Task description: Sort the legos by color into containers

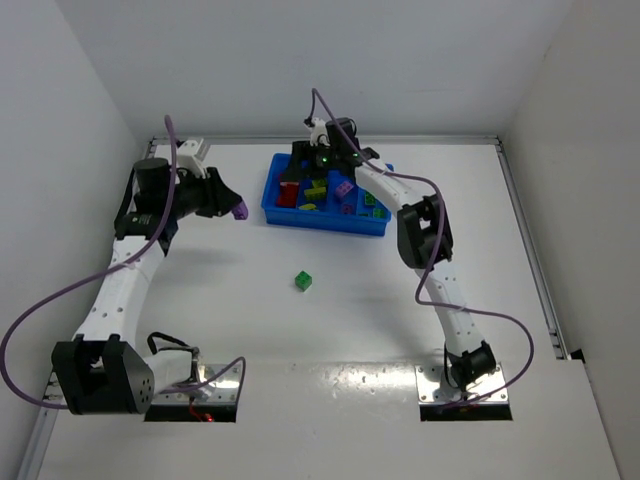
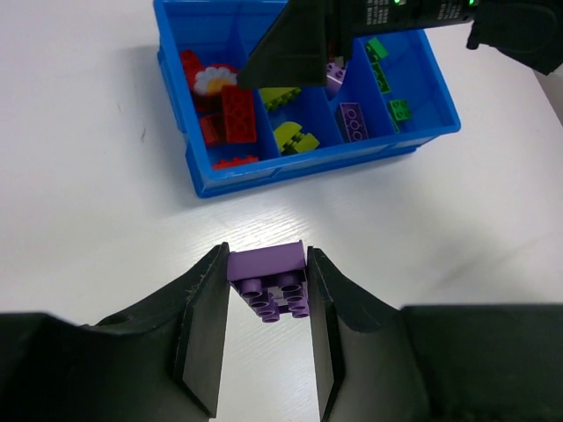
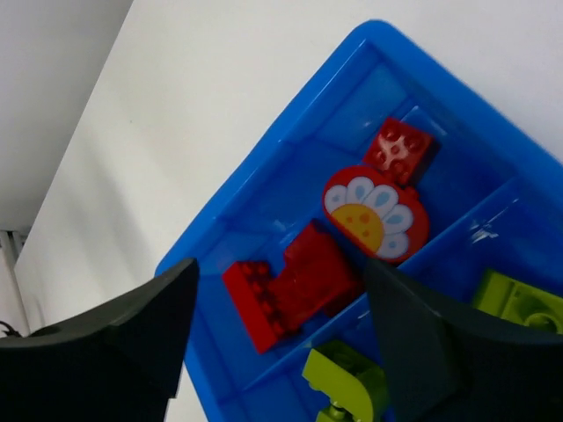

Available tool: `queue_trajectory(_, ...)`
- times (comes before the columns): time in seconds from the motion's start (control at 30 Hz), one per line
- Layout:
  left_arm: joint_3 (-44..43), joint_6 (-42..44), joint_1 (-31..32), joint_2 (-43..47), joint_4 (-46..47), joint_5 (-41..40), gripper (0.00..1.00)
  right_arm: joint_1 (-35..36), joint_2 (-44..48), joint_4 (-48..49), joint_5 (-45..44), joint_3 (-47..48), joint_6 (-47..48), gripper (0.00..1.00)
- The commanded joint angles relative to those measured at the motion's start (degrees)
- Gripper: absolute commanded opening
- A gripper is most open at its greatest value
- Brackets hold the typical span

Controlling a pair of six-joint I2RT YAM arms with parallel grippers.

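My left gripper [image 2: 267, 264] is shut on a purple brick [image 2: 268, 280], held above the white table to the left of the blue tray [image 1: 322, 221]. In the top view that gripper [image 1: 236, 211] hangs short of the tray's left end. My right gripper [image 3: 281, 277] stands open over the tray's [image 3: 230, 220] leftmost compartment. Red bricks [image 3: 295, 280] and a red flower piece [image 3: 376, 215] lie below it, free of its fingers. The other compartments hold lime-yellow pieces [image 2: 295, 136], purple bricks [image 2: 354, 121] and green bricks [image 2: 400, 109]. A lone green brick [image 1: 303, 281] sits on the table.
The right arm [image 2: 352, 26] reaches over the tray's far side in the left wrist view. White walls close in the table at the left, back and right. Both arm bases [image 1: 195, 385] stand at the near edge.
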State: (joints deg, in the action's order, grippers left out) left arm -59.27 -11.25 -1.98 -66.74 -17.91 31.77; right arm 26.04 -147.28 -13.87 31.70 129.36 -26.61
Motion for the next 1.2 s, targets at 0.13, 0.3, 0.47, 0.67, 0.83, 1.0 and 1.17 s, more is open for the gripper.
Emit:
queue_trajectory(0.13, 0.82, -5.88, 1.88, -3.04, 9.28, 5.58, 0.0, 0.6, 8.31, -4.14, -1.03, 1.26, 3.22, 0.84)
queue_trajectory(0.3, -0.32, -7.91, 10.93, -9.61, 15.71, 0.85, 0.0, -3.97, 23.94, -12.75, -7.6, -10.51, 16.39, 0.85)
queue_trajectory(0.47, -5.59, -9.84, 17.7, -17.71, 18.96, -5.04, 0.0, -7.41, 40.56, -23.12, -19.11, -28.08, 23.62, 0.95)
queue_trajectory(0.67, -16.04, -11.96, 23.68, -29.57, 19.86, -6.64, 0.0, -12.76, 63.15, -22.87, -25.38, -53.75, 28.1, 1.0)
queue_trajectory(0.83, -27.03, -14.32, 25.53, -41.88, 18.87, -7.51, 0.0, -19.61, 71.78, -25.59, -17.75, -62.12, 28.81, 0.85)
queue_trajectory(1.0, -33.01, -14.95, 27.38, -49.09, 19.41, -8.13, 0.0, -27.35, 70.91, -29.55, -2.81, -62.12, 24.77, 0.69)
queue_trajectory(1.17, -37.58, -14.95, 27.91, -53.75, 19.41, -10.06, 0.07, -34.65, 68.1, -30.96, 10.12, -62.65, 18.71, 0.65)
